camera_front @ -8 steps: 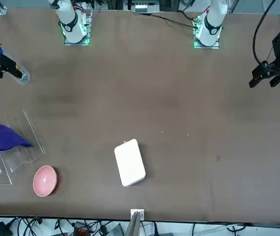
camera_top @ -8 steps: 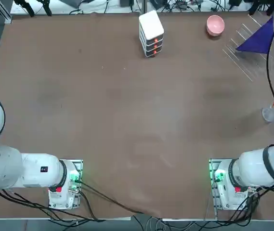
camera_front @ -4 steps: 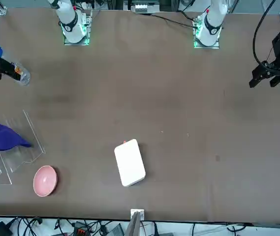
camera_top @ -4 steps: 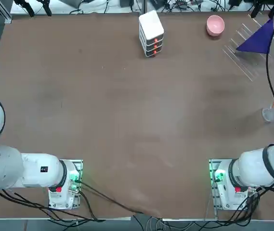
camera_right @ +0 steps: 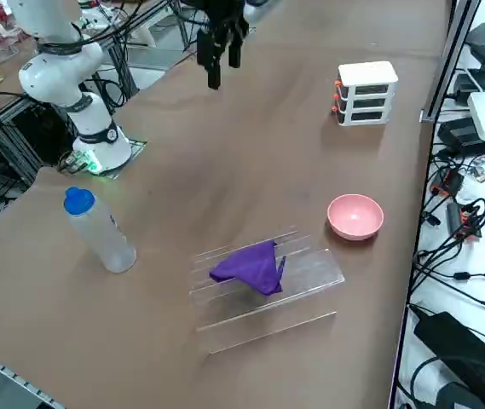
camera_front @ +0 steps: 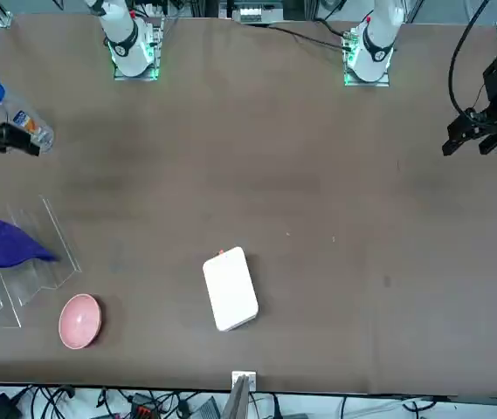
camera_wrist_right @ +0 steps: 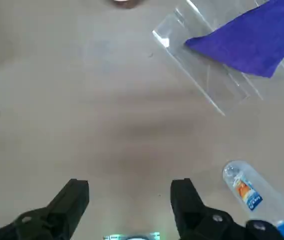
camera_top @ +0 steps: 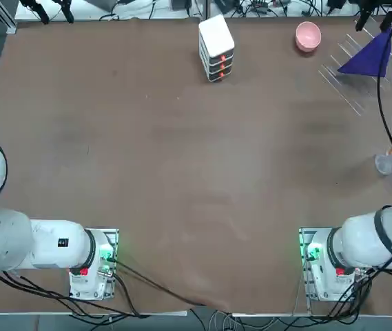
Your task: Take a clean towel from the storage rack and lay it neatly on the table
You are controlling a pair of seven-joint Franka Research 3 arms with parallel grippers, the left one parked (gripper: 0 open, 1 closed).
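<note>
Since a second ago the right gripper (camera_wrist_right: 129,200) has slid along the table (camera_front: 318,218) edge, from over the water bottle (camera_front: 28,128) toward the storage rack (camera_front: 30,266), fingers spread wide and empty. Beyond the bottle, the purple towel (camera_front: 3,247) lies draped over the rack, with a pink bowl (camera_front: 79,319) just past it.

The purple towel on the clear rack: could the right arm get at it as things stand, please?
Probably yes: the right gripper is open and empty above bare table, the towel lies exposed on the rack, and the bottle stands aside.
</note>
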